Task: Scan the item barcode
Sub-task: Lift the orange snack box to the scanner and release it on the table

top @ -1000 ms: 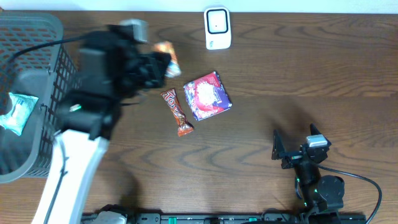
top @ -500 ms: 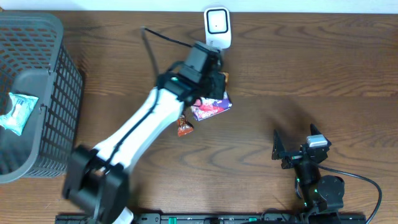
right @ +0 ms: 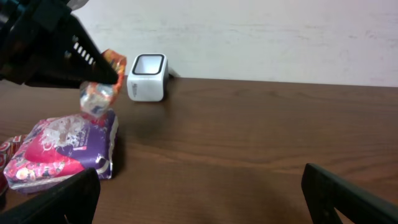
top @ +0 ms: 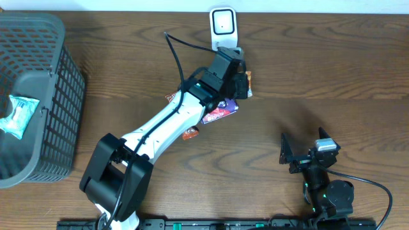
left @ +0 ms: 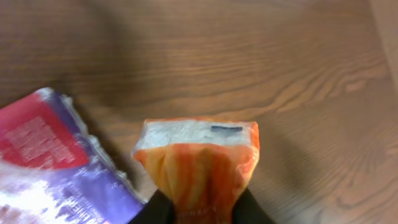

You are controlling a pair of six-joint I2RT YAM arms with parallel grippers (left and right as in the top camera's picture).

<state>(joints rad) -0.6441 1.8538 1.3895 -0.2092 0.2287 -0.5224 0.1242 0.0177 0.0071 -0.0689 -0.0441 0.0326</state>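
The orange packet [left: 199, 162] hangs over the tabletop near its far edge, just short of the scanner [top: 223, 29], pinched by one crimped end in the left gripper [left: 200, 208]. That thin hold could let it slip or swing, turning the barcode off the scanner's face. The purple packet [top: 220, 114] lies just beside, a candy bar [top: 190, 133] next to it; neither blocks the way. The right gripper [top: 300, 152] rests spread wide near the front edge, the basket [top: 64, 96] at the left edge

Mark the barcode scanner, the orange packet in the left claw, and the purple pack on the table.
barcode scanner [top: 223, 29]: overhead view, middle of its white body.
orange packet [left: 198, 167]: left wrist view, middle of the orange wrapper.
purple pack [right: 62, 149]: right wrist view, centre of its printed top face.
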